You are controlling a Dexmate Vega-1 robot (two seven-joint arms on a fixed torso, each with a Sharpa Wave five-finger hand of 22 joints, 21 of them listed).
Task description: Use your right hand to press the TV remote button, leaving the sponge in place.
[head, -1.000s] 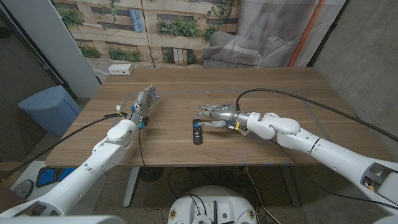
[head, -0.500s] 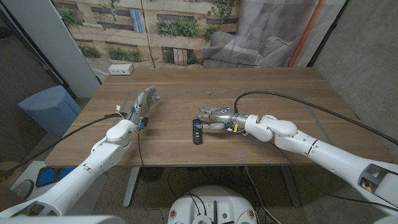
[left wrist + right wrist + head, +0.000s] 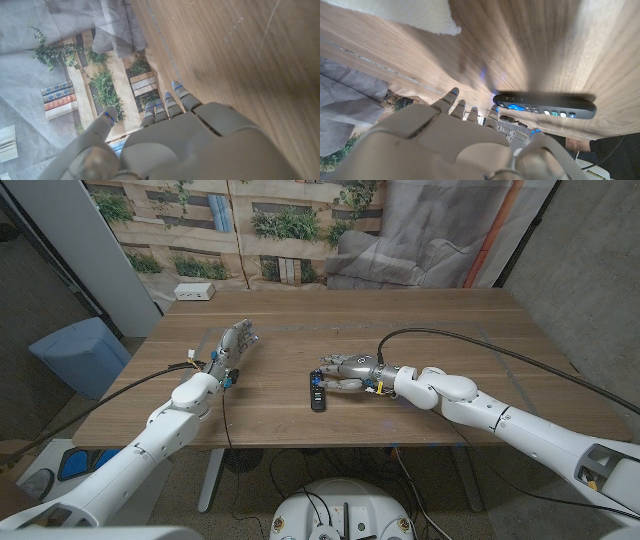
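The right hand [image 3: 345,368] holds nothing, fingers spread, right beside the remote [image 3: 316,391], which lies longways pointing away from the robot.

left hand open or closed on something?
Open. The left hand is raised over the table with fingers spread apart, and nothing is in it.
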